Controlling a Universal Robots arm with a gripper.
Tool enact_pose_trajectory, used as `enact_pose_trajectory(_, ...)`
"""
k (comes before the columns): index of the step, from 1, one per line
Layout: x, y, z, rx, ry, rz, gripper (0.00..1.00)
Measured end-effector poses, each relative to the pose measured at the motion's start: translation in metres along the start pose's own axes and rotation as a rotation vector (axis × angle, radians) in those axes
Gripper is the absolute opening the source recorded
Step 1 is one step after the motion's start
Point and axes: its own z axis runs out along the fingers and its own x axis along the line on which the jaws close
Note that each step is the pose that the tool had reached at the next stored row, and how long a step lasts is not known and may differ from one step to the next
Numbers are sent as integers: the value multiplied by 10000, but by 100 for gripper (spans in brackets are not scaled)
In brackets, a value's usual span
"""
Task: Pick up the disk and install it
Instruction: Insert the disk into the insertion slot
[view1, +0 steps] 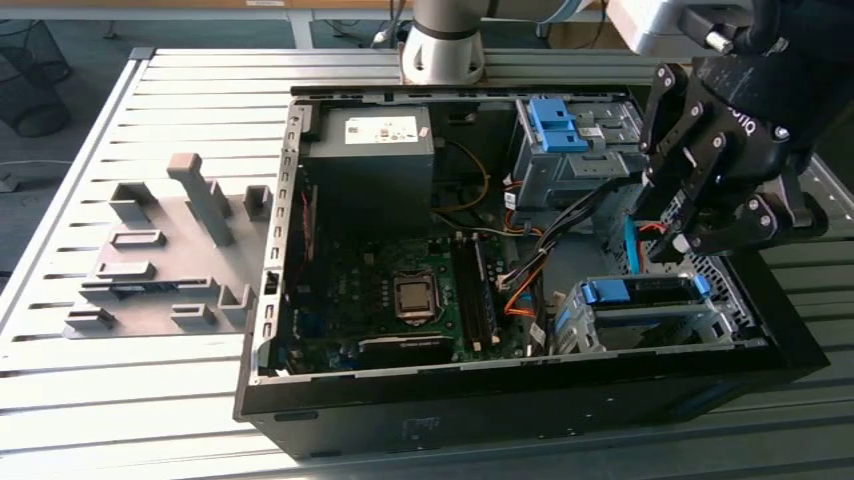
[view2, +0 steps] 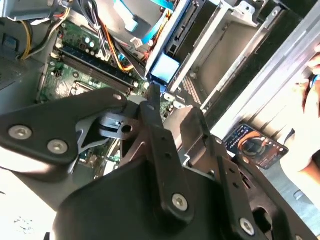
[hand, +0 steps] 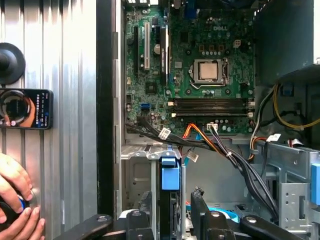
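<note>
Evidently the gripper is part open and empty above the disk in the cage, five o'clock in the case; lower it square

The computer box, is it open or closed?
Open. Its side cover is off, so the computer case shows its green circuit board and cables inside.

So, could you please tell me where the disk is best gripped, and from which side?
Probably by its two broad flat faces, from above through the open case: the disk stands on edge in the cage, flat parallel faces toward the gripper's fingers, edges narrow and blue-framed.
</note>
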Motion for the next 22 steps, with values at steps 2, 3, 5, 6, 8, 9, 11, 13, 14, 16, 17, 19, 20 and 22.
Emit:
enact_pose_trajectory(2,0,-1,35,0,1,0,44)
enact_pose_trajectory(3,-1,-2,54,0,0,0,43)
enact_pose_trajectory(5,-1,-3,90,0,-1,0,36)
enact_pose_trajectory(6,-1,-4,108,0,0,-1,30)
enact_pose_trajectory(8,-2,-7,145,0,0,-2,24)
enact_pose_trajectory(9,-2,-9,163,0,1,-4,18)
enact_pose_trajectory(11,-2,-14,199,0,1,-11,18)
enact_pose_trajectory(13,-3,-18,235,1,0,-17,12)
enact_pose_trajectory(14,-3,-19,255,0,0,-19,12)
enact_pose_trajectory(16,-4,-21,291,0,0,-22,12)
enact_pose_trajectory(17,-4,-21,309,0,-1,-22,12)
enact_pose_trajectory(19,-4,-21,345,-2,0,-25,12)
enact_pose_trajectory(20,-4,-22,358,-3,0,-25,12)
enact_pose_trajectory(22,-4,-21,359,-4,2,-25,12)
